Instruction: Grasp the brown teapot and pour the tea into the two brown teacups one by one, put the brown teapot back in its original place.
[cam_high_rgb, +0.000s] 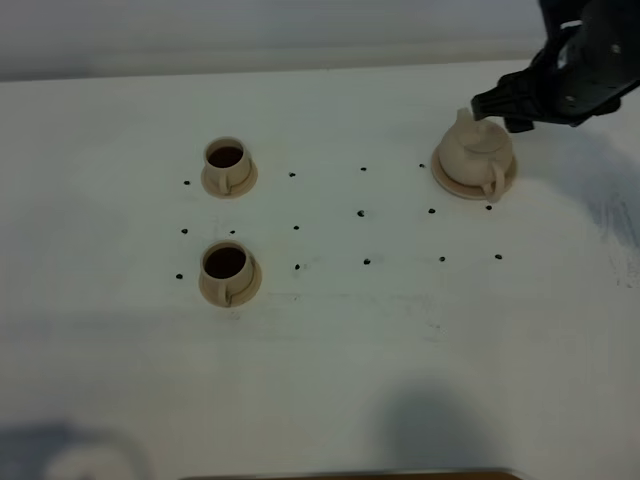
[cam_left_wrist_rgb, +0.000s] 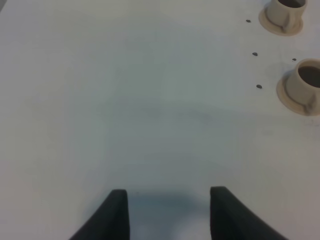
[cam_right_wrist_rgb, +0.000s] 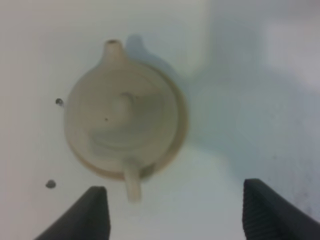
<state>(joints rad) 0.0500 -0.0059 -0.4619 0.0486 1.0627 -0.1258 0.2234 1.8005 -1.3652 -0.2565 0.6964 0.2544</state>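
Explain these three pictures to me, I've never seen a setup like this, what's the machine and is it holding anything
This is a robot with two arms, each ending in a two-fingered gripper. One picture looks down from a high camera; the other two come from cameras on the arms' wrists. On the white table stand two small teacups on saucers, both dark inside, and a teapot sitting on a round coaster. The right gripper hangs open above the teapot, its dark fingers apart and touching nothing. The left gripper is over bare table, off to one side of the cups, also holding nothing. So nothing is held right now.
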